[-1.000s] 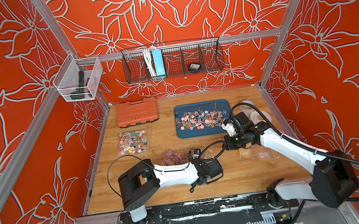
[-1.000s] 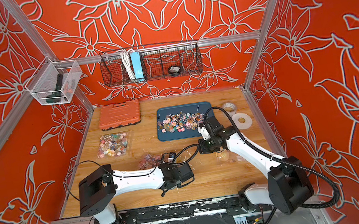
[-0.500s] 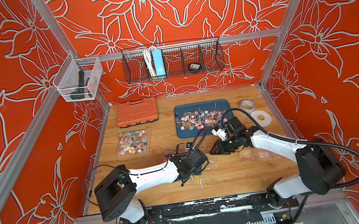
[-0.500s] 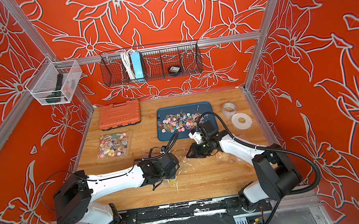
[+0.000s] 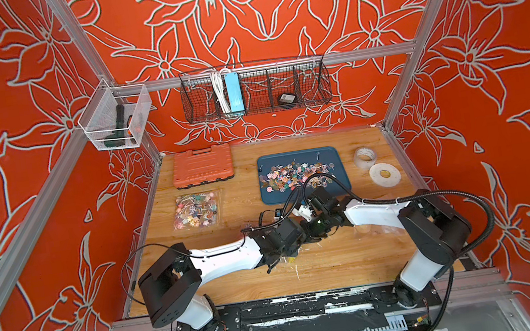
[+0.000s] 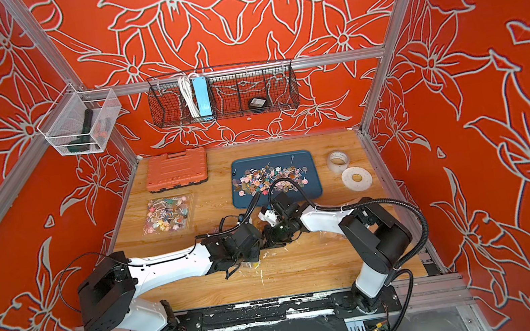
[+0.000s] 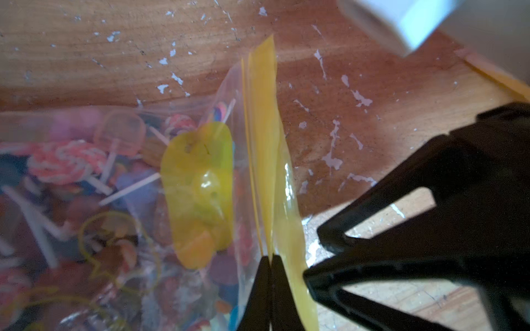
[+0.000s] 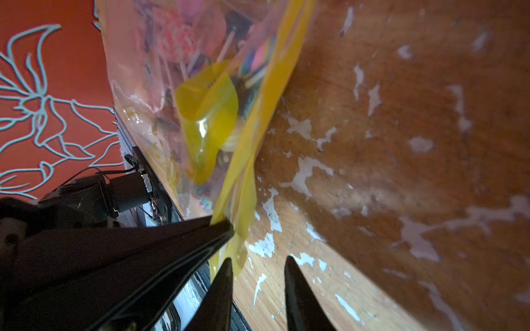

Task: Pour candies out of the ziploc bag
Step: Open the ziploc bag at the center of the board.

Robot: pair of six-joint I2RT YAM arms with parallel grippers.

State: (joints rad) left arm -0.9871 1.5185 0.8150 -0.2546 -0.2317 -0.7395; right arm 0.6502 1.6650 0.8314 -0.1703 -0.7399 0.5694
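The ziploc bag (image 7: 229, 120) is clear with a yellow zip strip (image 7: 262, 143), and candies (image 7: 66, 163) on white sticks fill it. My left gripper (image 7: 269, 259) is shut on the strip's edge. The right gripper (image 8: 258, 262) stands open right beside it, one finger (image 8: 225, 275) touching the strip's loose yellow flap (image 8: 243, 200); nothing is between its jaws. In both top views the two grippers meet tip to tip low over the table's middle, left gripper (image 5: 297, 239) (image 6: 256, 244) and right gripper (image 5: 313, 228) (image 6: 269, 237), and they hide most of the bag.
A blue tray (image 5: 274, 163) behind the grippers holds spilled candies (image 5: 293, 174). A second full bag of candies (image 5: 197, 211) lies at the left, an orange case (image 5: 202, 165) behind it. Two tape rolls (image 5: 364, 157) (image 5: 384, 174) sit at the back right.
The right gripper has swung left and forward to meet the left gripper, and its jaws have opened. The left gripper stays shut on the bag and has shifted slightly.
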